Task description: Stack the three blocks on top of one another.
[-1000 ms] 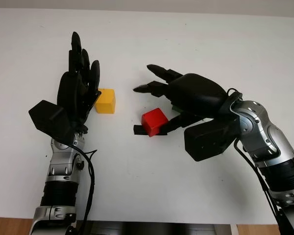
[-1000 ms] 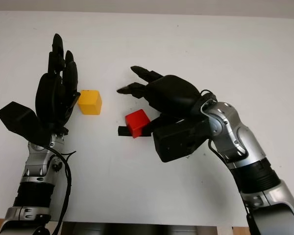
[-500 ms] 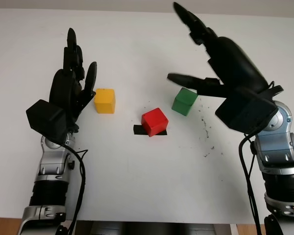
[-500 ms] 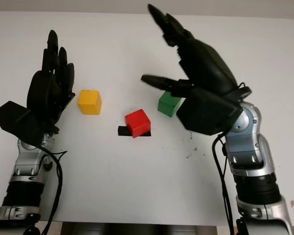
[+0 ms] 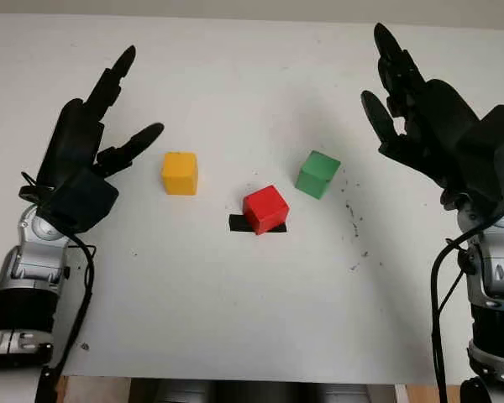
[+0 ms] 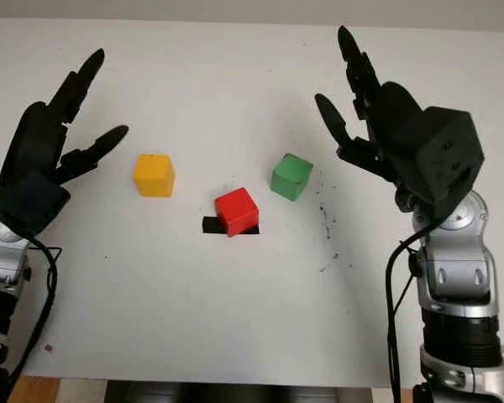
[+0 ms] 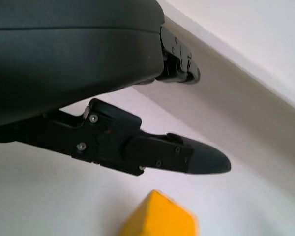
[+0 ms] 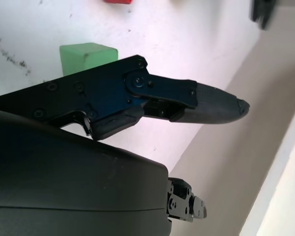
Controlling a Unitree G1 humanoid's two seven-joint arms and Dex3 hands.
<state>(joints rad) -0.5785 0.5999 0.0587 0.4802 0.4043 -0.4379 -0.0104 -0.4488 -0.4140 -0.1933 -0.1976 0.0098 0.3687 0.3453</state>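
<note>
Near edge of the white worktop (image 5: 235, 319): a broad bare band of matte surface lies between the two arms, with the front rim running along the bottom of the head views. A small dark speck sits close to that rim on the left.

Middle: the red block (image 5: 265, 208), a smooth cube turned slightly askew, rests on a short strip of black tape (image 5: 237, 223) whose end projects to its left. A scatter of fine dark specks (image 5: 353, 227) marks the surface to the right of it.

Slightly farther: the yellow block (image 5: 179, 173) stands to the left of the red one, and the green block (image 5: 317, 174) to the right; each is a plain, matte-sided cube with crisp edges. The three blocks stand apart, none touching another, none stacked, with free surface around each.

Flanks: the left hand (image 5: 84, 155), black and hard-shelled, is raised at the left of the yellow block, holding nothing, its fingers (image 7: 187, 157) extended wide; the wrist view shows one finger just above that block without contact. The right hand (image 5: 424, 113) is raised at the right of the green block, likewise empty with fingers (image 8: 206, 101) extended wide.

Far side: open white surface reaches to the back rim.
</note>
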